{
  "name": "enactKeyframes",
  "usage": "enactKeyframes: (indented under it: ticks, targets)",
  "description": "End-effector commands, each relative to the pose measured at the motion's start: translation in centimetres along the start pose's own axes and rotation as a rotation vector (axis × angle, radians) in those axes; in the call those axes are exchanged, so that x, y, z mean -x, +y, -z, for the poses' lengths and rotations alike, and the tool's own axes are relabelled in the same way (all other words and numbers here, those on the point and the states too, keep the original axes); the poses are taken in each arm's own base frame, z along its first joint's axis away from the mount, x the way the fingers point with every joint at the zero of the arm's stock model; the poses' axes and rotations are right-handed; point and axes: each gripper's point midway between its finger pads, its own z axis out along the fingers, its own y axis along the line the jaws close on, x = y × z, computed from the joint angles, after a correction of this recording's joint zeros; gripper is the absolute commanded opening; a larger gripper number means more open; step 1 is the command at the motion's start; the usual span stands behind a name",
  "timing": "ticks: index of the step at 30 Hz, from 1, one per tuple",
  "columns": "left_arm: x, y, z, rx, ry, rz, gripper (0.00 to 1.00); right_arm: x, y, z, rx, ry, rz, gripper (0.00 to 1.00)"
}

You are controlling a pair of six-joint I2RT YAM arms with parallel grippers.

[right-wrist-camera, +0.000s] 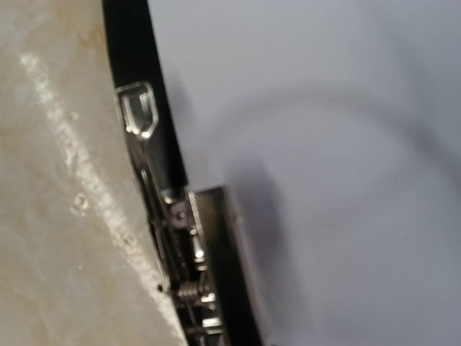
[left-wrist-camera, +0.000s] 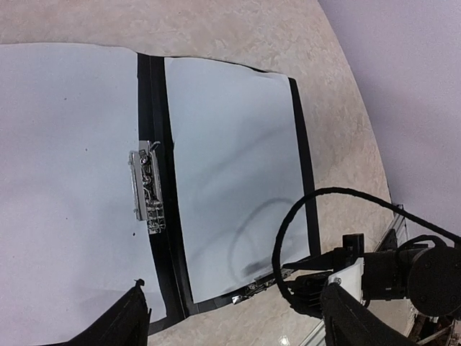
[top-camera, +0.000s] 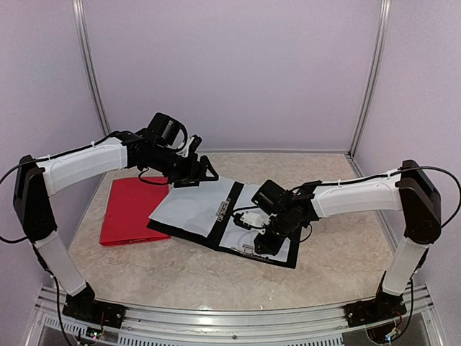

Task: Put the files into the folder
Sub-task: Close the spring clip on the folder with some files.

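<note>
The task looked largely done. The black folder (left-wrist-camera: pixel 153 108) lay open flat on the table (top-camera: pixel 331 252), and the files (left-wrist-camera: pixel 230 158) rested inside it as white sheets, one on each half, on either side of the metal spine clip (left-wrist-camera: pixel 148 191). No loose sheet could be seen on the table outside the folder.

The left claw (left-wrist-camera: pixel 234 303) hung above the folder with its fingers (left-wrist-camera: pixel 133 317) wide apart and nothing between them. Both sheets lay below and ahead of it, and it touched neither.

The right claw (top-camera: pixel 261 244) was down at the folder's near edge, right against a second metal clip (right-wrist-camera: pixel 187 281). The right-hand sheet lay just beside it on one side and bare table on the other. Its wrist view was too close and blurred to show the jaws, so I could not tell whether they were apart, together or clamped on the clip.

A closed red folder (top-camera: pixel 130 209) sat well off to the outer side of the left claw, apart from the work.

What was left, in my judgement, was fastening the right-hand sheet under the edge clip, if it was not yet fastened, and perhaps folding the cover shut. The pictures did not show whether the clip had the paper pinned.
</note>
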Motion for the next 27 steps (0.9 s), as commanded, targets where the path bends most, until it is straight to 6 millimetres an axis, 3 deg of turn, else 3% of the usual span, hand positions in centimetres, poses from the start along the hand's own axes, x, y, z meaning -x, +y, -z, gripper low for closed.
enactKeyframes:
  ticks: [1, 27]
  targets:
    - [0.0, -0.2, 1.1, -0.001, -0.012, -0.018, 0.79, -0.4, 0.0, -0.5, -0.009, 0.032, 0.014, 0.2]
    - [-0.2, -0.5, 1.5, -0.01, -0.008, -0.021, 0.8, -2.5, -0.4, -0.2, -0.039, 0.085, -0.001, 0.04]
